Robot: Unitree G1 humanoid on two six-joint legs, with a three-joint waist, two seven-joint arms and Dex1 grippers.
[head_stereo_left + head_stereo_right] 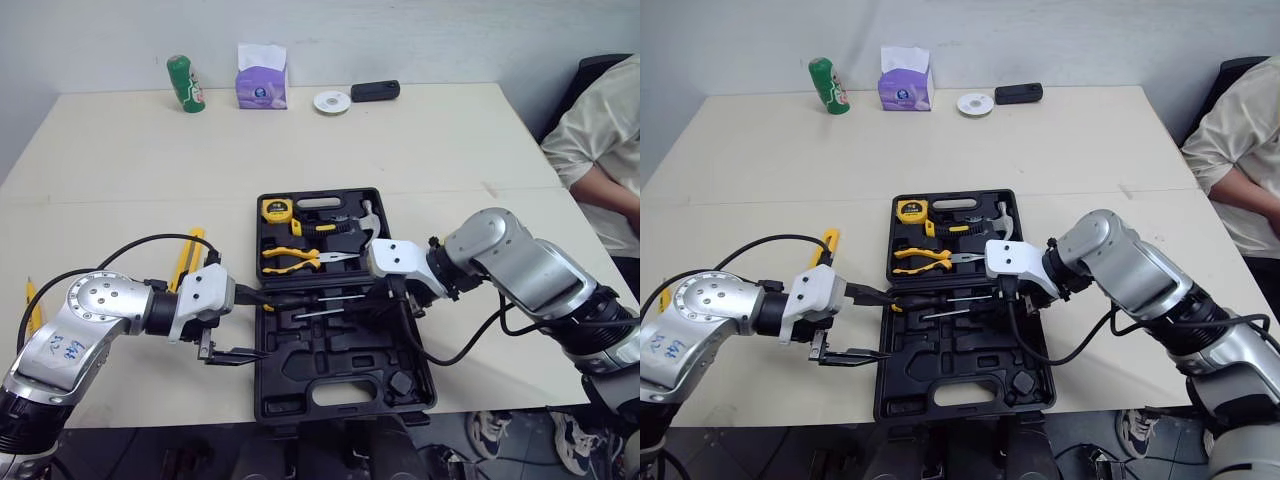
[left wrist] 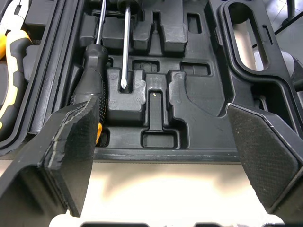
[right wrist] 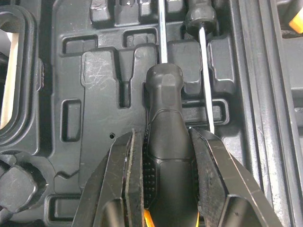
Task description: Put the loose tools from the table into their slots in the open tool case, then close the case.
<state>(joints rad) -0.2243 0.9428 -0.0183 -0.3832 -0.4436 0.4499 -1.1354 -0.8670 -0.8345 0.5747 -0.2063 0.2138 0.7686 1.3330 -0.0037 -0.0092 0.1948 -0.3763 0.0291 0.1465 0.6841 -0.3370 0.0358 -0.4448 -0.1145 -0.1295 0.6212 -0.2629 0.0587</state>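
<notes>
The open black tool case (image 1: 345, 400) lies at the table's front middle. In its far half sit a yellow tape measure (image 1: 275, 209), yellow-handled pliers (image 1: 290, 258) and a hammer (image 1: 350, 228). Two screwdrivers (image 1: 322, 300) lie across the near half. My right gripper (image 3: 165, 165) is shut on the black handle of one screwdriver (image 3: 164, 123), low over its slot, beside the other's shaft (image 3: 204, 71). At the case's left edge my left gripper (image 1: 242, 325) is open and holds nothing, next to the second screwdriver's handle (image 2: 92, 71). A yellow utility knife (image 1: 187, 258) lies loose on the table to the left.
A green can (image 1: 184, 83), a tissue box (image 1: 262, 78), a white disc (image 1: 331, 101) and a small black object (image 1: 375, 90) stand along the far edge. A person (image 1: 600, 150) sits at the right. A thin yellow item (image 1: 30, 300) lies at the far left.
</notes>
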